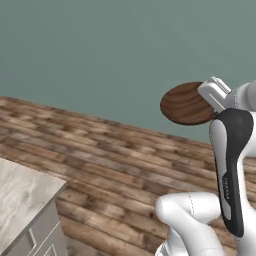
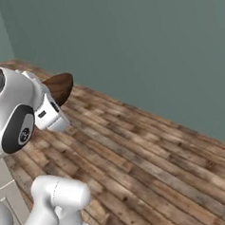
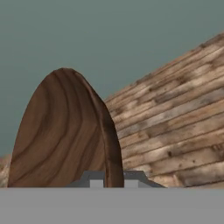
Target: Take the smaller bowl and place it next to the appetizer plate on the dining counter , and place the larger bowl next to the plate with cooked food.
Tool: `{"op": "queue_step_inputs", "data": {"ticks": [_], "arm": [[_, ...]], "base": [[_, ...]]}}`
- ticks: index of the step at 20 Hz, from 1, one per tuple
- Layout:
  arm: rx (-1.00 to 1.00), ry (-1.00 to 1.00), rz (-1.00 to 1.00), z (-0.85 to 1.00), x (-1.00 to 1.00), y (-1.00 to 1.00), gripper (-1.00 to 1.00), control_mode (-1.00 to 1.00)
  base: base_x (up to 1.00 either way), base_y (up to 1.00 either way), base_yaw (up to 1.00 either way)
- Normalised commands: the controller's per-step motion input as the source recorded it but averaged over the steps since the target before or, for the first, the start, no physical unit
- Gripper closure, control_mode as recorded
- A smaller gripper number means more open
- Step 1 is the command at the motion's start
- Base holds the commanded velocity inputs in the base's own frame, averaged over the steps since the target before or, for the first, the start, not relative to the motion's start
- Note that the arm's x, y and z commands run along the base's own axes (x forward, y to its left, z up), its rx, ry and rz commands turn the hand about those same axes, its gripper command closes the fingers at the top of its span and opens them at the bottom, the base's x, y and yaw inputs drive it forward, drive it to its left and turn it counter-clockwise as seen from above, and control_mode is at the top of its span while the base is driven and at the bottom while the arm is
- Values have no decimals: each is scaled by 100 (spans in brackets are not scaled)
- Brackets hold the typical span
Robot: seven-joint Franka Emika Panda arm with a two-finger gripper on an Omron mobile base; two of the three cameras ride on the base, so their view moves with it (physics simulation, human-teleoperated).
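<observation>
We see the hand [image 1: 216, 96] clamped on the rim of the smaller bowl [image 1: 184, 103], carried edge-on high over the wooden floor [image 2: 150, 150]. Thin rim pinch: we judge a swing could twist it loose and drop it.

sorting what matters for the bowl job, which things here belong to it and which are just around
Part of the job:
- smaller bowl, dark brown wood, held up in the air by its rim
- gripper, fingers shut on that rim

Just around:
- wooden plank floor
- grey-green wall
- pale marble-look countertop corner, low at the left of the left base view
</observation>
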Motion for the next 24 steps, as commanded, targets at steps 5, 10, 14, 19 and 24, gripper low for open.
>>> {"op": "queue_step_inputs", "data": {"ticks": [5,10,14,19,24], "arm": [[0,0,0,0,0,0,100,100],[0,0,0,0,0,0,100,100],[0,0,0,0,0,0,100,100],[0,0,0,0,0,0,100,100],[0,0,0,0,0,0,100,100]], "base": [[100,0,44],[100,0,43],[100,0,43],[100,0,41],[100,-2,36]]}}
